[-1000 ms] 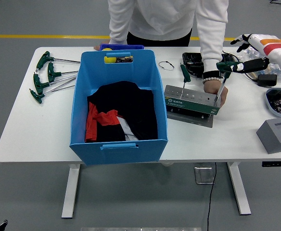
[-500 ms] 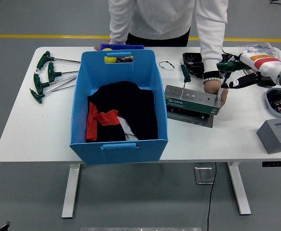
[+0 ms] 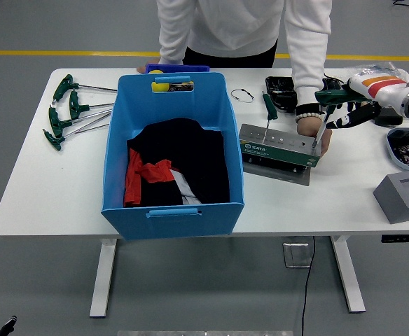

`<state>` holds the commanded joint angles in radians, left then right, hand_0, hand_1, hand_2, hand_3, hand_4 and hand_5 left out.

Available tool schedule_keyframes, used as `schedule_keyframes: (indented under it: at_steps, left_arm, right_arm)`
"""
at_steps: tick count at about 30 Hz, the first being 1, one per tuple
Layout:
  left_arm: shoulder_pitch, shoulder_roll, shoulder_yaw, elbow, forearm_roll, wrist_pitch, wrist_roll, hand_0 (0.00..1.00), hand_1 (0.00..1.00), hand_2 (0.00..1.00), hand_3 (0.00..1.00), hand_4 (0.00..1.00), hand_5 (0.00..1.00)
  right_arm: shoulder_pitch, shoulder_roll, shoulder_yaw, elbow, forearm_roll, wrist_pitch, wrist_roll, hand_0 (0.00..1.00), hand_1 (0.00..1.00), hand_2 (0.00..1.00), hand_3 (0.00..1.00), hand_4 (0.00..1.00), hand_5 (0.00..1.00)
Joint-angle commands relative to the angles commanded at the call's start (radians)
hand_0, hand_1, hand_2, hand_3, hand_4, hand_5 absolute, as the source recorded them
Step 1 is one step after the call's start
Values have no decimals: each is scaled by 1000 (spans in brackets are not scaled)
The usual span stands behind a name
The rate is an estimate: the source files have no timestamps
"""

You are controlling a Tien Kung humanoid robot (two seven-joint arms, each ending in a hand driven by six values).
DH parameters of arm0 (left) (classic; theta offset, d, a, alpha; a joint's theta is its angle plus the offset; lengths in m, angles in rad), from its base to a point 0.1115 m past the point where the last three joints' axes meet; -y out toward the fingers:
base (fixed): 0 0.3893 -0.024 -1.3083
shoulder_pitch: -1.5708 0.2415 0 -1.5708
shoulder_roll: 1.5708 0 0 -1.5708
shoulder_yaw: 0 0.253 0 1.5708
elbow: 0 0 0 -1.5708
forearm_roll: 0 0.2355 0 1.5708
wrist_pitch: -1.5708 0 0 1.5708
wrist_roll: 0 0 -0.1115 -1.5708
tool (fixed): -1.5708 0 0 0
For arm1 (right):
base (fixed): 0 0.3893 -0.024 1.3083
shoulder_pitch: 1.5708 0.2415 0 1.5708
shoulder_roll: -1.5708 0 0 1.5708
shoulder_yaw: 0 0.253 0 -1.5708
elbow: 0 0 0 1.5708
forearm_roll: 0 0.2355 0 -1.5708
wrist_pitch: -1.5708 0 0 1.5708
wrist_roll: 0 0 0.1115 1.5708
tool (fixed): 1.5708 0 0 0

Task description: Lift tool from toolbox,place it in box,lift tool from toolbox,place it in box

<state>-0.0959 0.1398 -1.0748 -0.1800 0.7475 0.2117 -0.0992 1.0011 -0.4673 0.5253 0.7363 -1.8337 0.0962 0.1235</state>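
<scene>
The grey-green toolbox lies tilted on the table right of the blue box. Two green-handled tools stand in it: a screwdriver-like one at its left and a T-handle tool at its right end. My right hand reaches in from the right, level with the T-handle's right end and just below it; whether it grips the handle does not show. A person in white presses one hand on the toolbox's far right corner. The blue box holds black and red cloth.
Several green T-handle wrenches lie at the table's left end. A black case sits behind the toolbox. At the right are a tray of small parts, a grey block and a plastic bag.
My right hand has dropped from above the bag and turned down toward the T-handle's right end. The tool, the toolbox and the person's hand have stayed in place.
</scene>
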Motion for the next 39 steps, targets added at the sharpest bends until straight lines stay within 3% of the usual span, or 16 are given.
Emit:
schedule_keyframes:
  at_steps: [3,4,9,10,15,16,21,22,27,28,39]
  left_arm:
    - [-3,0,0,0,-1,0,0,864,884,886,692,698,679]
    - [-4,0,2,0,-3,0,-1,864,885,886,691,696,677]
    - [-7,0,3,0,-4,1,0,864,885,886,691,696,677]
    - [-9,0,3,0,-4,1,1,864,884,886,690,695,678]
    - [-15,0,0,0,-1,1,1,864,884,886,690,695,678]
    - [-16,0,0,0,0,1,1,864,885,886,689,693,676]
    - [-21,1,-3,0,2,2,2,864,885,886,689,693,676]
    - [-21,1,-5,0,4,2,3,863,884,886,687,692,676]
    - [-24,0,-13,0,12,3,5,863,884,886,687,692,676]
    - [-25,0,-14,0,14,3,5,863,883,886,688,692,676]
    - [-27,-2,-23,0,24,3,5,863,884,886,687,691,673]
  right_arm:
    - [8,2,-5,-10,0,0,0,589,450,417,518,998,616]
    - [12,3,-8,-14,0,-4,0,431,366,346,423,998,629]
    - [27,8,-19,-27,21,-12,1,431,366,346,423,998,629]
    - [31,10,-24,-32,31,-11,1,385,317,309,387,998,634]
    - [38,17,-38,-45,56,0,-3,385,317,309,387,998,634]
    - [39,17,-40,-45,59,2,-3,358,264,278,358,998,635]
    - [44,23,-48,-50,73,13,-6,358,264,278,358,998,635]
    - [46,25,-49,-52,72,15,-7,302,231,256,326,998,634]
    - [56,33,-50,-60,64,23,-10,302,231,256,326,998,634]
    - [59,35,-51,-62,62,24,-10,234,196,223,269,998,633]
    - [67,53,-48,-105,66,44,-28,185,171,204,226,998,644]
